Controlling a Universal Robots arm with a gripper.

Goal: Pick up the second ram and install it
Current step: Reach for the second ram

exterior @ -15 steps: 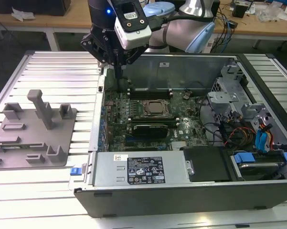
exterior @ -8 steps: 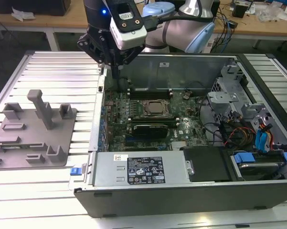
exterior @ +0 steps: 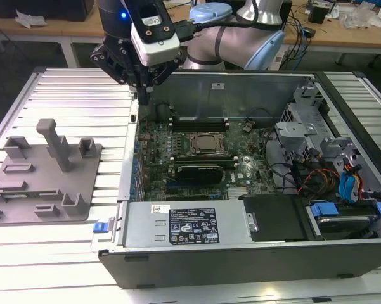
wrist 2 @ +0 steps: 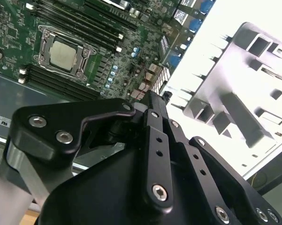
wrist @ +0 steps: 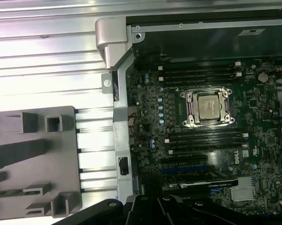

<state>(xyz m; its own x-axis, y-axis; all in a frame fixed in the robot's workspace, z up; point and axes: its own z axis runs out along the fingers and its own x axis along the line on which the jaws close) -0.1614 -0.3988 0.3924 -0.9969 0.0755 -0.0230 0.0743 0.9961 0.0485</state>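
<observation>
One gripper (exterior: 143, 95), fingers apparently together and empty, hangs over the case's (exterior: 241, 256) upper-left corner; the ram stick (wrist: 19, 191) seemingly sits in the grey holder (exterior: 44, 183), exterior view's left, parallel to the memory slots (wrist: 206, 138).

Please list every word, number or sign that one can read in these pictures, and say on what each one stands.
Only one word here can be quoted with confidence.
On the power supply, the black label: print too small to read.
Beside it, the small white label: too small to read.
On the case wall, the white sticker: blurred.
On the motherboard, the white markings: "DELL", the rest blurred.
</observation>
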